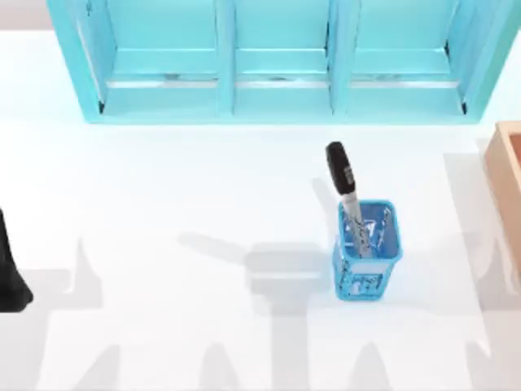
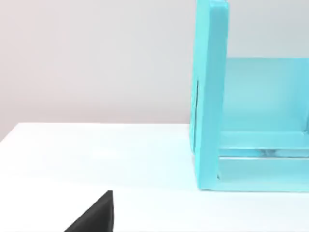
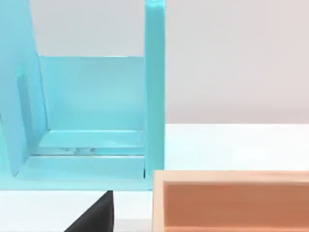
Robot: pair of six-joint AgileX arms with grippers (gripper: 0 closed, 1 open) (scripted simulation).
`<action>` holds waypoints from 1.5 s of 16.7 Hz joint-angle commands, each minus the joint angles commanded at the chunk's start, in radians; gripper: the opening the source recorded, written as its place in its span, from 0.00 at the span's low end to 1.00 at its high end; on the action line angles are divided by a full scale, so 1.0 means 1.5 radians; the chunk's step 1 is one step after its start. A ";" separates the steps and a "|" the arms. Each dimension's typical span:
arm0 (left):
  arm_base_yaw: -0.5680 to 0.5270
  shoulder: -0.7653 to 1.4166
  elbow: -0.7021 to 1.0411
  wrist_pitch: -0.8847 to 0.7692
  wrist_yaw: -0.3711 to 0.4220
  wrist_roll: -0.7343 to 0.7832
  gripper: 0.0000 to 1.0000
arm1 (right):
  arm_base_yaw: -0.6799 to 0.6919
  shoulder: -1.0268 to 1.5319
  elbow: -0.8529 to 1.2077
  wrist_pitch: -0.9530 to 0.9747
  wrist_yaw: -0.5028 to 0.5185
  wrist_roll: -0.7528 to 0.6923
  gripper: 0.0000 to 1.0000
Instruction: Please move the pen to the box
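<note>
The pen (image 1: pixel 345 183), with a thick black cap and a pale printed barrel, stands tilted in a small blue mesh basket (image 1: pixel 366 252) right of the table's centre, its cap leaning toward the back. The tan box (image 1: pixel 506 175) lies at the table's right edge, partly cut off; its near wall (image 3: pixel 231 203) is close in the right wrist view. My left arm (image 1: pixel 10 273) is parked at the left edge, far from the pen. A dark piece of my left gripper (image 2: pixel 96 216) shows low in the left wrist view. A like piece of my right gripper (image 3: pixel 96 215) sits beside the box.
A large cyan shelf unit (image 1: pixel 277 65) spans the back of the table, and its end walls (image 2: pixel 210 96) (image 3: pixel 154 92) appear in both wrist views. White tabletop stretches between the left arm and the basket.
</note>
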 joint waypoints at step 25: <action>0.000 0.000 0.000 0.000 0.000 0.000 1.00 | 0.196 0.842 0.342 0.053 -0.358 -0.103 1.00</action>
